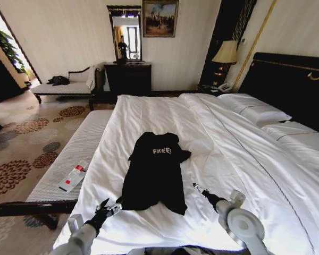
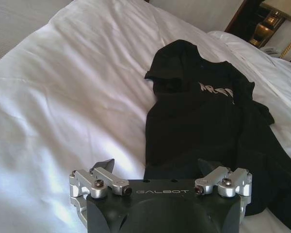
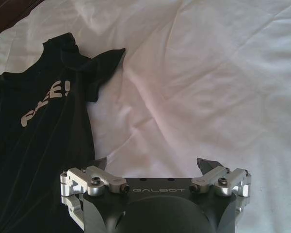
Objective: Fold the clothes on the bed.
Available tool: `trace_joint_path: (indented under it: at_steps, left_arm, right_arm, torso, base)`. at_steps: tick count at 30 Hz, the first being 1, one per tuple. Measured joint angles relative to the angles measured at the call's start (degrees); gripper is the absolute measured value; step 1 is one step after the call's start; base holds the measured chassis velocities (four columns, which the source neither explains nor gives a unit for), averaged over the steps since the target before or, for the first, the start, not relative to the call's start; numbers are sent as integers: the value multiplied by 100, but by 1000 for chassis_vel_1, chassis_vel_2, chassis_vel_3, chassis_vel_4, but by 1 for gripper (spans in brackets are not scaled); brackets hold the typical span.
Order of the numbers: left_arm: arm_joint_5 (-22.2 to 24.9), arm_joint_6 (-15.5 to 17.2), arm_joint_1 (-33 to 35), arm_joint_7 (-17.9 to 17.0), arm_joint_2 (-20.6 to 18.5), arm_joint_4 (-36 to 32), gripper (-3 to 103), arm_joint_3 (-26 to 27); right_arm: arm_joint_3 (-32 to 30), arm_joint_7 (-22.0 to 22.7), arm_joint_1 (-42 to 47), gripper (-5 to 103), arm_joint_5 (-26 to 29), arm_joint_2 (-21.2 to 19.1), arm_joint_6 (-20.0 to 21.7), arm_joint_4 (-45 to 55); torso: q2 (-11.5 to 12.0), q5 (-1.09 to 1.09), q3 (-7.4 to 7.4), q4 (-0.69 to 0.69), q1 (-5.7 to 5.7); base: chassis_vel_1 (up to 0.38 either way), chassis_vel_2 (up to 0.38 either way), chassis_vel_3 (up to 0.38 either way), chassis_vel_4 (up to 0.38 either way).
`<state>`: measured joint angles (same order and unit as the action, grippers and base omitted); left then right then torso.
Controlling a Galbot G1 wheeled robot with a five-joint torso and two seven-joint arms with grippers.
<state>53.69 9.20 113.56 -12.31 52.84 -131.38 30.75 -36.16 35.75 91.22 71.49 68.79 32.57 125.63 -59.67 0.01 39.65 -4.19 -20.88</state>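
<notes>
One rumpled black T-shirt (image 1: 155,172), white "FREE!" lettering.

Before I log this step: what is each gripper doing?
Left gripper: open, empty, at the T-shirt hem.
Right gripper: open, empty, over the bed beside the shirt.

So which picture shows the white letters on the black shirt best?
The head view: the black shirt lies whole on the bed, with "FREE!" upright and straight. The left wrist view shows the lettering partly cut off by a fold. The right wrist view shows it large but slanted and creased.
</notes>
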Motion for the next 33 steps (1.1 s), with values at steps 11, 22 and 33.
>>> trace_joint_path:
  at_steps: [11, 22, 33]
  left_arm:
    - [-325, 105, -144, -53, 61, 207, 93, -666]
    - [-345, 8, -369, -30, 142, 331, 54, -746]
    - [-344, -64, -507, -193, 261, 500, 16, -802]
  right_arm:
    - [14, 29, -132, 100, 31, 25, -15, -136]
    - [-25, -15, -76, 100, 15, 68, -23, -186]
    - [10, 33, -45, 100, 138, 140, 4, -194]
  torso:
    - [0, -1, 0, 0, -1]
    - [1, -1, 0, 0, -1]
    - [1, -1, 0, 0, 0]
  base:
    - [0, 0, 0, 0]
    - [0, 0, 0, 0]
    - [0, 0, 0, 0]
